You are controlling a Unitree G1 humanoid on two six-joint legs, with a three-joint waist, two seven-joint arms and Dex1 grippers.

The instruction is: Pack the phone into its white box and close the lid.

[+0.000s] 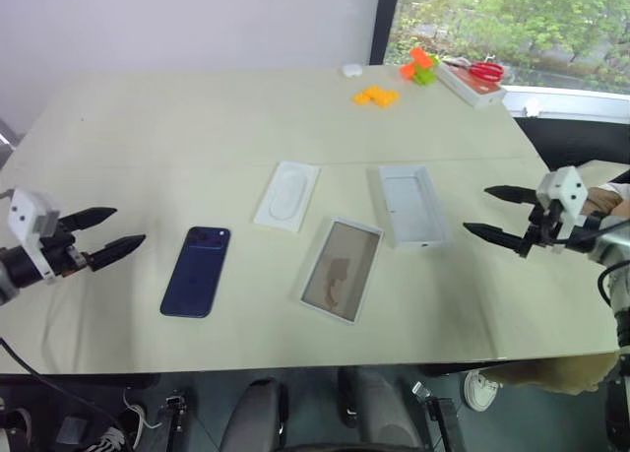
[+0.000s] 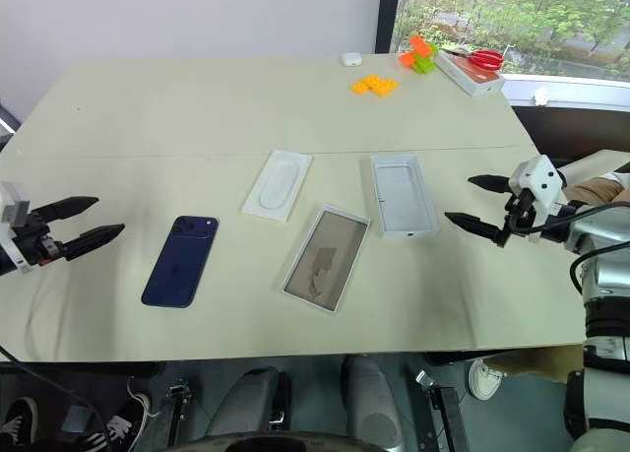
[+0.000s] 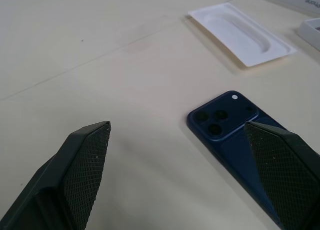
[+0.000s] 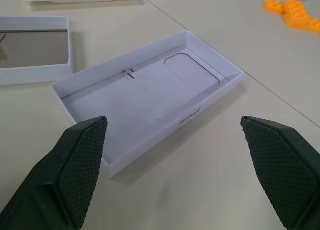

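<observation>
Four flat items lie in a loose row across the near half of the cream table (image 1: 197, 107). Farthest to our left we see the phone (image 1: 196, 271), dark navy, glossy back up, its camera bump at the far corner, lying flat on the tabletop. Beside it, further back, rests a thin white insert (image 1: 286, 196) with an oval recess. Near the middle we note the white box (image 1: 342, 269), open face up, its brownish inner floor exposed, set at a slant. Just to its right and slightly further back lies the lid (image 1: 412, 205), inverted, its plain white interior facing upward, apart from the box.

The left gripper (image 1: 106, 234) hovers above the table to the left of the phone, its two black fingers spread wide and empty; in the left wrist view the phone's camera end sits between the fingertips, untouched. The right gripper (image 1: 500, 215) hangs to the right of the lid, likewise splayed wide and holding nothing.

At the far right corner we see orange bricks (image 1: 376, 96), orange and green bricks (image 1: 420, 66), red scissors (image 1: 483, 71) on a box, and a small white object (image 1: 351, 70).
</observation>
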